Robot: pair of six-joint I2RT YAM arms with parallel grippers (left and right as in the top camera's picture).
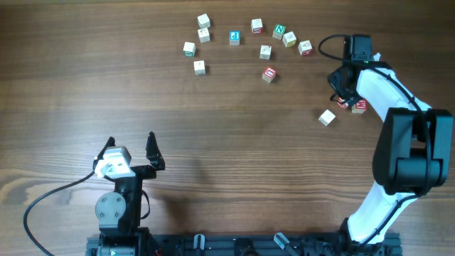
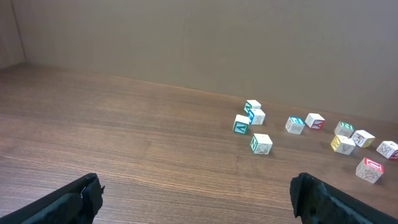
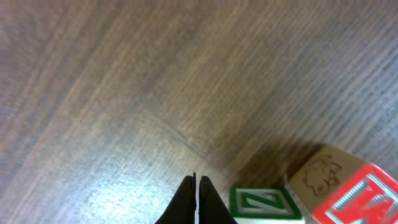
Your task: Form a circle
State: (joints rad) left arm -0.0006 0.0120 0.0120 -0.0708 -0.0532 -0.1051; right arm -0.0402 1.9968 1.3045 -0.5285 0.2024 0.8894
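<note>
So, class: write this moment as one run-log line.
left gripper: open | right gripper: shut, empty, beside green-letter block | blocks: scattered, no circle yet

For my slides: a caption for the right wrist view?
Shut right gripper over the wooden table, a green-lettered block and a red-lettered block close beside it.

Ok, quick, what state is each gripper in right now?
Left gripper: open, holding nothing.
Right gripper: shut, holding nothing.
</note>
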